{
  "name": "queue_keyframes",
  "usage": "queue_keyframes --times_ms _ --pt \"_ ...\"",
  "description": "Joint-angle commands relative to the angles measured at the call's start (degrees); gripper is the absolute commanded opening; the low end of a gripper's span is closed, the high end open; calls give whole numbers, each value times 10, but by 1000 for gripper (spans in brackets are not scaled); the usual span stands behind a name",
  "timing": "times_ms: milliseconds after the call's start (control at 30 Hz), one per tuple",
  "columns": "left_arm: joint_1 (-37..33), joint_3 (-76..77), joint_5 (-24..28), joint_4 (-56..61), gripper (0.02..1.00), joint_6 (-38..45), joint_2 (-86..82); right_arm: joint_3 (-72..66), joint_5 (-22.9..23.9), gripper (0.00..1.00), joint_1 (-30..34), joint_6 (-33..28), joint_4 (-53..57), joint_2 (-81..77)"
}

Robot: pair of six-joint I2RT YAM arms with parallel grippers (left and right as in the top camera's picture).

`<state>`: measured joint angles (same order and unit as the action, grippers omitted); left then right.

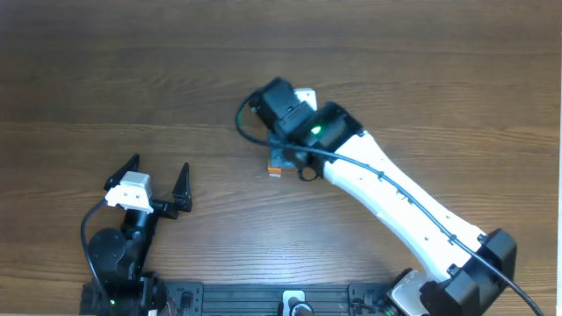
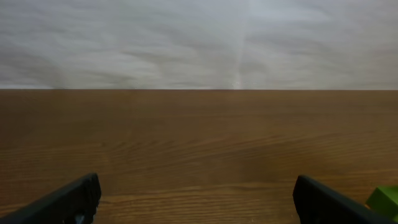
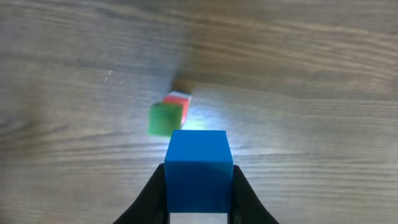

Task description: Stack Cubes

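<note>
The right gripper (image 3: 199,179) is clamping the blue cube (image 3: 199,158); just beyond its tips, a green cube (image 3: 164,119) is seemingly sitting on a red cube (image 3: 176,104). The left gripper (image 1: 159,165) is gaping, empty.

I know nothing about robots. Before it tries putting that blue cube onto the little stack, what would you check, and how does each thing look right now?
1. Grip: the blue cube is held squarely in the right arm's jaws: ok.
2. Base: the green cube seems to rest on the red cube, but how squarely: cannot tell.
3. Alignment: the blue cube is directly over the green cube: not ok, the stack lies off to one side of it.
4. Height: the blue cube appears to be above the stack: ok.
5. The left arm is away from the stack, jaws open: ok.
</note>
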<state>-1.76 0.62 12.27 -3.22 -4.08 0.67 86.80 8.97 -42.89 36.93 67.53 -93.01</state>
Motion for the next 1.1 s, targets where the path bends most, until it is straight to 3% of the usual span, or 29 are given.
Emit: queue_keyframes --times_ms 33,300,1100 --pt "-2 -3 8 0 1000 7 -5 29 5 9 -21 43 9 -47" --pt "-2 -3 8 0 996 7 -5 44 -21 12 -31 61 6 -95" --pt "-2 -3 8 0 1000 7 -5 43 -25 12 -33 78 -6 -121"
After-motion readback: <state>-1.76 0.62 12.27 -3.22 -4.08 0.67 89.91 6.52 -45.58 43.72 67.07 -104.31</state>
